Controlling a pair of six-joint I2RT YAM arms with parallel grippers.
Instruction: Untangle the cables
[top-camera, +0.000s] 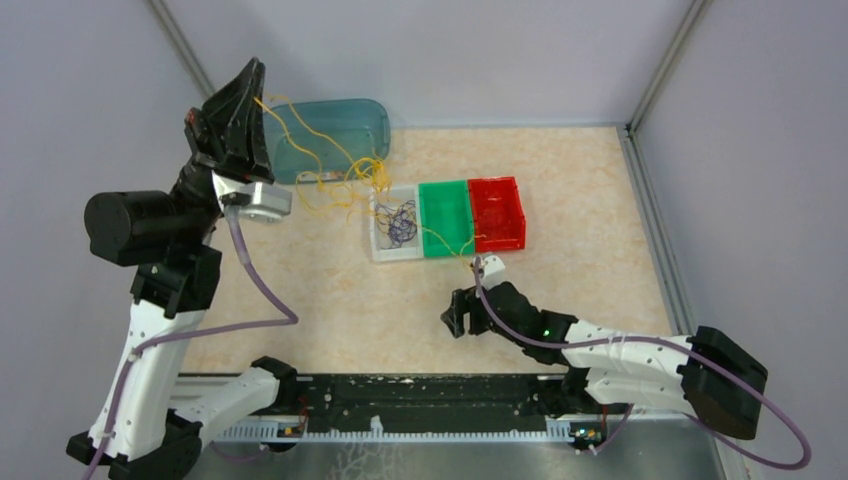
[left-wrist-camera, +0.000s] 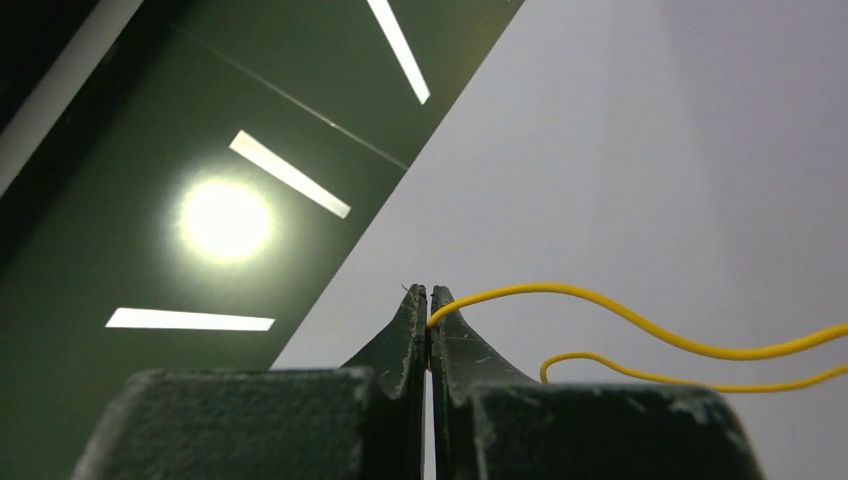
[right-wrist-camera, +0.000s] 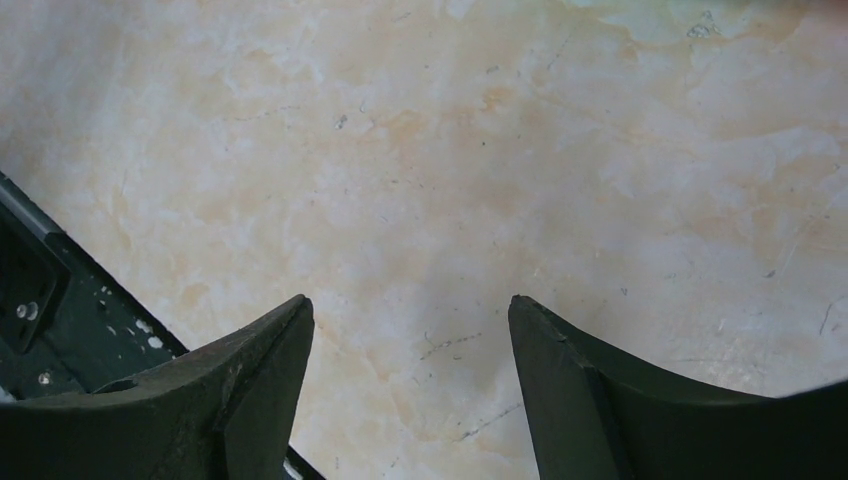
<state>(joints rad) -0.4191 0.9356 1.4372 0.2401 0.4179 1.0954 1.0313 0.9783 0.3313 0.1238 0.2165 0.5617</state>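
Note:
My left gripper (top-camera: 256, 68) is raised high at the far left, shut on a thin yellow cable (top-camera: 318, 138). The cable trails down from the jaws to a yellow clump (top-camera: 362, 178) beside the trays. In the left wrist view the cable (left-wrist-camera: 600, 306) leaves the closed gripper (left-wrist-camera: 429, 292) to the right. A dark purple clump (top-camera: 400, 222) lies in the clear tray (top-camera: 380, 244). Red cables are not visible. My right gripper (top-camera: 452, 322) is open and empty, low over the table near the front; its fingers (right-wrist-camera: 270, 350) frame bare tabletop.
A green tray (top-camera: 447, 215) and a red tray (top-camera: 497, 213) stand in a row right of the clear tray. A teal translucent bin (top-camera: 335, 135) stands upright at the back. Grey walls close the table's sides; a black rail (top-camera: 420, 395) runs along the front.

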